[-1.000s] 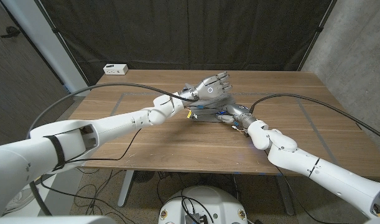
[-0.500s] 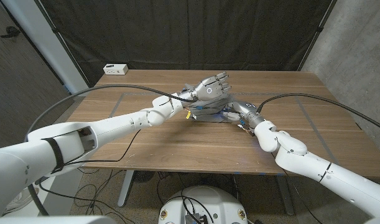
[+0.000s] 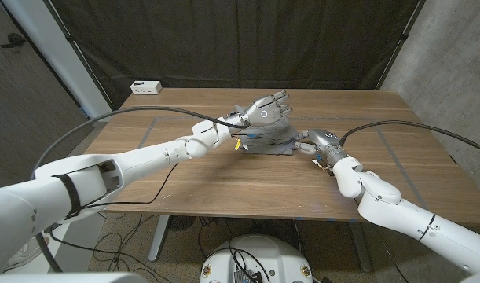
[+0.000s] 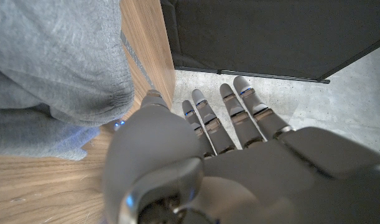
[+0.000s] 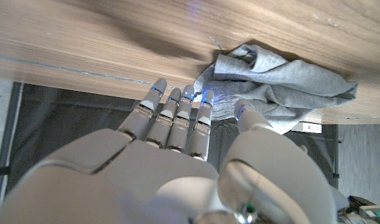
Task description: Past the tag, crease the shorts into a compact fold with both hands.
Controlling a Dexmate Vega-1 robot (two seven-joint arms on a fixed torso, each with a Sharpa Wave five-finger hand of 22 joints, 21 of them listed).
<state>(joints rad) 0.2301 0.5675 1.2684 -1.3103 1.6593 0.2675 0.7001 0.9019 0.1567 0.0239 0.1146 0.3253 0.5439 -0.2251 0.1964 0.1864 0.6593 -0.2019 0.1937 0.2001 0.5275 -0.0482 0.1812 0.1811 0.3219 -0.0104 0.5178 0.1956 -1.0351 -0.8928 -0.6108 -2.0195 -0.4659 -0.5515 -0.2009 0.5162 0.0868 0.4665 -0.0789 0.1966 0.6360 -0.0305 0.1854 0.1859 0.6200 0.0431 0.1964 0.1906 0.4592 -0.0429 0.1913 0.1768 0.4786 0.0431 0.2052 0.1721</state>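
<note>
The grey shorts [image 3: 265,145] lie in a small bunched fold near the middle of the wooden table [image 3: 224,177]. My left hand [image 3: 263,112] is raised just over their far side with its fingers stretched out and nothing in it. In the left wrist view the grey cloth [image 4: 46,62] lies beside that hand [image 4: 239,162]. My right hand [image 3: 316,140] is just to the right of the shorts, fingers straight and apart, holding nothing. In the right wrist view its fingertips [image 5: 177,99] point at the near edge of the crumpled cloth [image 5: 283,84].
A small white box [image 3: 146,86] stands at the table's back left corner. Faint blue tape lines [image 3: 149,130] mark the tabletop. Dark curtains hang behind the table, with a concrete wall to the right.
My right hand has drawn back to the right, off the shorts. The left hand and the shorts have stayed where they were.
</note>
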